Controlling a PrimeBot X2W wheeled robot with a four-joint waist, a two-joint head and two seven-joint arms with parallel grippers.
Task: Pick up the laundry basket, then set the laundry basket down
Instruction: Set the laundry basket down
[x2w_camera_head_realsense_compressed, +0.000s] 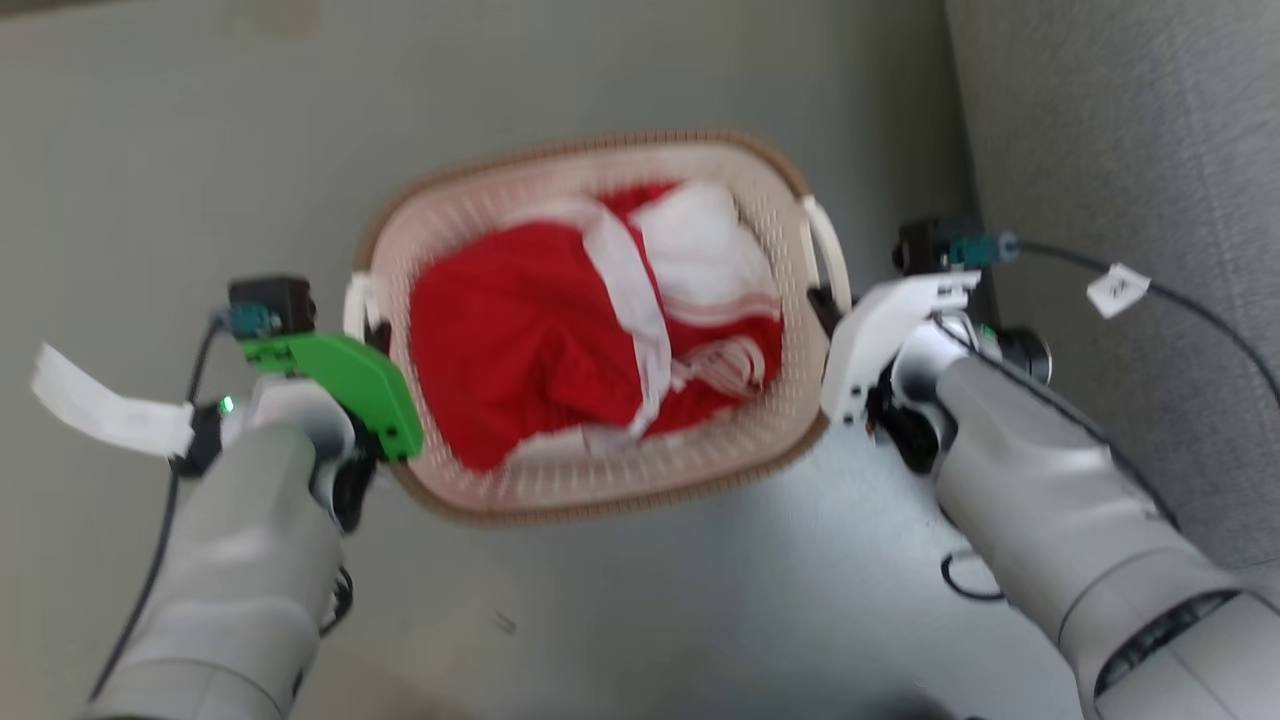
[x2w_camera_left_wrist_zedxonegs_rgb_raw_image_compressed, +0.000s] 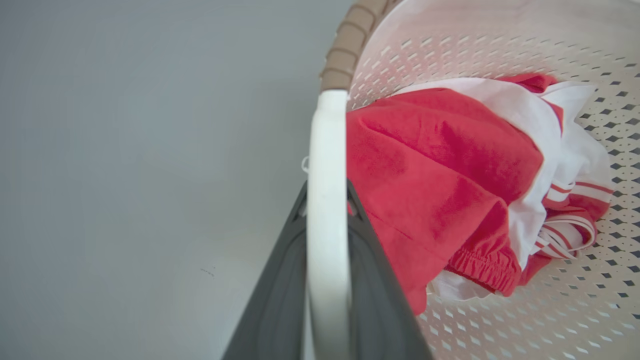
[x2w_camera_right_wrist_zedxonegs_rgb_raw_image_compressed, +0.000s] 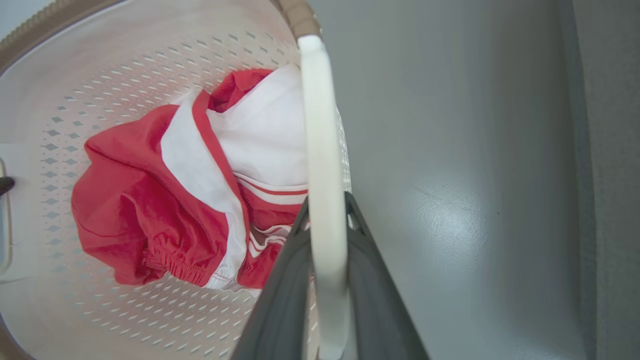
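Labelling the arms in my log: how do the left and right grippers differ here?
The left gripper carries a green cover, the right gripper a white cover. The left gripper clamps the laundry basket's left handle, the right gripper its right handle. Both are shut, fingers astride a white handle.

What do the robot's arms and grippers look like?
The left forearm is pale grey with a green plate; the right forearm matches, with a white plate. Black cables carry white tags. The fingers are dark grey and tapered.
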